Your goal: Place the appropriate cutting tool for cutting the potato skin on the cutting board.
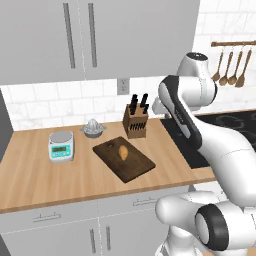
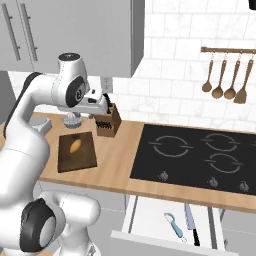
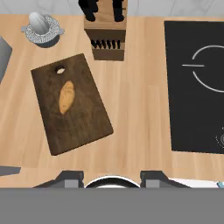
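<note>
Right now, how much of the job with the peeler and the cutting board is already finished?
Done: the drawer below the black cooktop stands open, and the small orange-tan potato lies on the dark brown wooden cutting board. In hand: nothing; the gripper hangs high over the counter. Left: the light blue-handled peeler in that drawer is not yet grasped or moved to the board.

Light wood tabletop [image 1: 35,187], white tile wall [image 2: 170,55], grey upper cabinets [image 1: 100,35], black cooktop [image 2: 195,155], open drawer [image 2: 145,220], hanging wooden spoons [image 2: 225,75].
</note>
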Controlling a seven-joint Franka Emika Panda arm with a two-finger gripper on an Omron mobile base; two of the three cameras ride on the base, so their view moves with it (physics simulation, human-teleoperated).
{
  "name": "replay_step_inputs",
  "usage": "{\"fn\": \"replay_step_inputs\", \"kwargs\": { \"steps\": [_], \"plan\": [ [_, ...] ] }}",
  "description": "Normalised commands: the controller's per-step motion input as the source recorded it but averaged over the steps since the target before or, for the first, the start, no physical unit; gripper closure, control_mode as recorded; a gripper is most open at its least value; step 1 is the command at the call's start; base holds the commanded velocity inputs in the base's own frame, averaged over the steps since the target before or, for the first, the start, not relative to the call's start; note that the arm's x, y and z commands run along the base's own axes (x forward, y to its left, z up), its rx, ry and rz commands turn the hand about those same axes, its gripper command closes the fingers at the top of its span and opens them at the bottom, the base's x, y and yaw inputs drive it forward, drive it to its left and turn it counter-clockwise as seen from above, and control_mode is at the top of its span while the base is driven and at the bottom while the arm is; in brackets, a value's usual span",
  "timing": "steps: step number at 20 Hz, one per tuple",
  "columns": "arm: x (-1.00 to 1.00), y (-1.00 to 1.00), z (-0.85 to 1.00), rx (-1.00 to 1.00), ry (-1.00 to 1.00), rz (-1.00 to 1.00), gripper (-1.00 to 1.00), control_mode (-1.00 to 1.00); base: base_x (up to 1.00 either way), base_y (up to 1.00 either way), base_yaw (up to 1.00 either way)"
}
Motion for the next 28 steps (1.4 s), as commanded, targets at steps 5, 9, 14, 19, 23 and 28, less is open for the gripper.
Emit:
{"fn": "replay_step_inputs", "kwargs": {
  "steps": [5, 9, 14, 19, 23, 28],
  "plan": [
    [-0.33, 0.0, -0.04, 0.0, -0.11, 0.0, -1.0, -1.0, 0.0, 0.0, 0.0],
    [-0.72, -0.35, -0.39, 0.0, -0.13, -0.02, -1.0, -1.0, 0.0, 0.0, 0.0],
    [-0.32, -0.76, -0.48, 0.03, 0.16, -0.09, -1.0, -1.0, 0.0, 0.0, 0.0],
    [-0.07, -0.89, -0.65, 0.0, 0.18, -0.05, -1.0, -1.0, 0.0, 0.0, 0.0],
    [-0.01, -0.51, -0.78, -0.18, 0.05, 0.0, -1.0, -1.0, 0.0, 0.0, 0.0],
    [-0.39, -0.47, -0.6, -0.04, 0.01, 0.0, -1.0, -1.0, 0.0, 0.0, 0.0]
  ]
}}
